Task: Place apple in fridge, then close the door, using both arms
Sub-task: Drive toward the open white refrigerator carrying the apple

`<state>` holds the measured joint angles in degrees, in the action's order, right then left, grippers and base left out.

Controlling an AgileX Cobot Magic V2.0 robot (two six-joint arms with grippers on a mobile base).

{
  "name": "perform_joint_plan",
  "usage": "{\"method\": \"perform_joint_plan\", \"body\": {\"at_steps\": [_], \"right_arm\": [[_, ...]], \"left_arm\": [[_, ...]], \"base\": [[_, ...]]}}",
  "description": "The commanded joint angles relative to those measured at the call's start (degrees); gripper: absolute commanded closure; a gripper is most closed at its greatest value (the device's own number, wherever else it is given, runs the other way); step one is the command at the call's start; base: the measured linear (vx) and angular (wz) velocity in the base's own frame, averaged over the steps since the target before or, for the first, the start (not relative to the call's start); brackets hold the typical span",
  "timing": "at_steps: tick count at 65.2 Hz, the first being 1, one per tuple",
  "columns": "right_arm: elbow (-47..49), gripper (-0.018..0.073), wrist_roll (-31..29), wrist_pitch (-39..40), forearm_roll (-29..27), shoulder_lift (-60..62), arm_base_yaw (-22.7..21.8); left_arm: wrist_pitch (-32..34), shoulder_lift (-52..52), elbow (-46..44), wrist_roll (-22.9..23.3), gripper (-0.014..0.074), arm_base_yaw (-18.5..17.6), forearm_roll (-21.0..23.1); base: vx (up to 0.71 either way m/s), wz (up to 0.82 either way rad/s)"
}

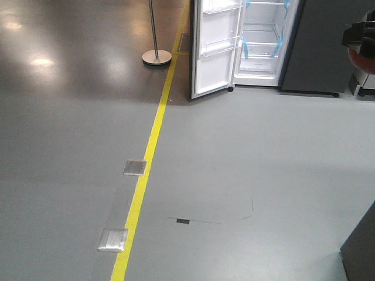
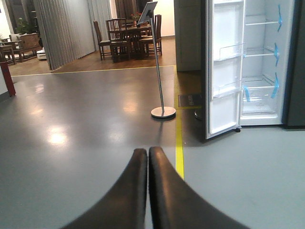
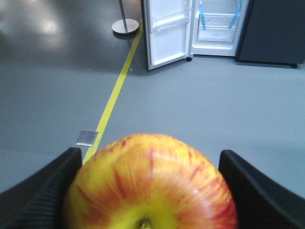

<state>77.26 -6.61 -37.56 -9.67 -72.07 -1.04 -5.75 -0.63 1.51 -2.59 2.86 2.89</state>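
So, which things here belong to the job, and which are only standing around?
For the job: apple, held in the right gripper; fridge; its open door; left gripper, shut and empty.
Only standing around: steel pole on a round base; yellow floor line; metal floor plates; wooden chairs.

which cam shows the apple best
The right wrist view: the apple fills the foreground, with its red-and-yellow streaked skin and stem dimple clear, held in the right hand. The front view shows only a red sliver, likely it, at the right edge. The left wrist view shows none of it.
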Motion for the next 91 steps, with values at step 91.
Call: {"method": "perform_joint_plan", "body": {"at_steps": [91], "right_arm": [[2.0, 0.0331, -0.5, 4.6, -0.3, 1.6, -0.1]], "left_arm": [[4.4, -0.9, 0.9, 0.3, 0.0603, -0.3, 0.1]], "base": [[0.27, -0.04]]}}
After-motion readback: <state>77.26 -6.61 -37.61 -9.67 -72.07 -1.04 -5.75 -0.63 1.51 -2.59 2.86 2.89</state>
